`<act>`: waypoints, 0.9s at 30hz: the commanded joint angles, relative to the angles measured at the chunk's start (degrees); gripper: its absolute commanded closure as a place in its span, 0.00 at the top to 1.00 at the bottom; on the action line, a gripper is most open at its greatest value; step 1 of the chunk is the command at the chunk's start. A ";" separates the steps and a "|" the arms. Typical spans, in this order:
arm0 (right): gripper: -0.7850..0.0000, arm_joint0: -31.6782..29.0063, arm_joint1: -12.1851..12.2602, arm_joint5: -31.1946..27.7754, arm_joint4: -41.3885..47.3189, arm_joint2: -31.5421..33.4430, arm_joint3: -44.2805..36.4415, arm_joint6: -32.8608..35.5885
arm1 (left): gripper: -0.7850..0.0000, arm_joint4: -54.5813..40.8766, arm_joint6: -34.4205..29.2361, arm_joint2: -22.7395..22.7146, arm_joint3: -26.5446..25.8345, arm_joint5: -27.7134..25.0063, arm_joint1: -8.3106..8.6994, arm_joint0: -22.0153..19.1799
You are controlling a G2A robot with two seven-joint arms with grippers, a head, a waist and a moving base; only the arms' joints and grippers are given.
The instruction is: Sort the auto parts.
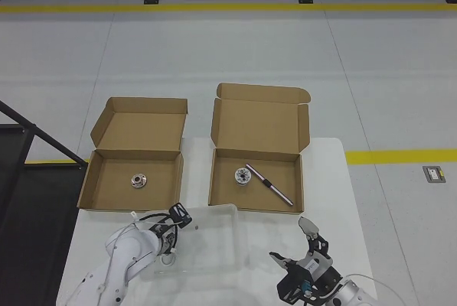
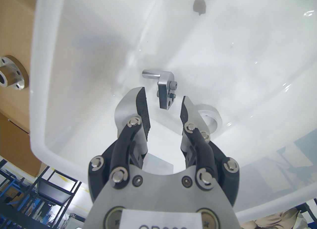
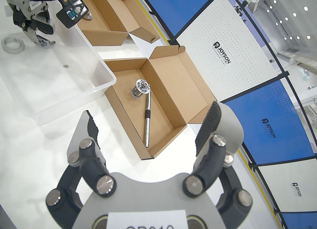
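Step in hand, as I read it: picking the next part out of the tray. On the table (image 1: 335, 191) two boxes stand open side by side. The right box (image 1: 285, 172) holds a rod (image 1: 270, 186) and a hub (image 1: 243, 177), the left box (image 1: 106, 187) a flange (image 1: 138, 180). The tray (image 1: 213, 207) sits just in front of them. The left gripper (image 2: 162, 98) is down inside the tray, jaws part open and holding nothing. It straddles the bracket (image 2: 165, 83), and I see a gap on both sides. The right gripper (image 3: 152, 116) hangs over the table near the right box, spread wide, empty. A ring (image 2: 213, 117) lies on the tray floor just beside one left finger.

Next move, my judgement: lower a little and close on the bracket's flat faces, clear of the screw heads. Mind the ring so it is not knocked. Which box takes the bracket I cannot tell.

Materials:
- Boxes: brown cardboard, shallow, lids folded back.
- Tray: translucent plastic, glossy, rounded rim. I expect parts to slide on it.
- Finger pads (image 2: 143, 111): black, ribbed.
- Rod: slim bright metal with a dark band.
- Hub, flange: turned metal, drilled.
- Ring: plain pale metal collar.
- Bracket: pale machined metal, L-shaped, round pin at one end, two dark screws.
- Speck (image 2: 199, 6): small, dark, farther along the tray floor.
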 commanded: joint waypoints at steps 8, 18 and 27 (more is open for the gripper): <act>1.00 0.00 0.00 0.00 0.00 0.00 0.00 0.00 | 0.40 -1.39 -2.01 0.80 2.12 1.65 -0.53 -1.22; 1.00 0.00 0.00 0.00 0.00 0.00 0.00 0.00 | 0.00 -1.93 -2.37 1.42 3.46 1.23 -0.85 -2.12; 1.00 0.00 0.00 0.00 0.00 0.00 0.00 0.00 | 0.00 -5.74 -1.64 -3.06 -2.10 -1.42 -0.04 0.33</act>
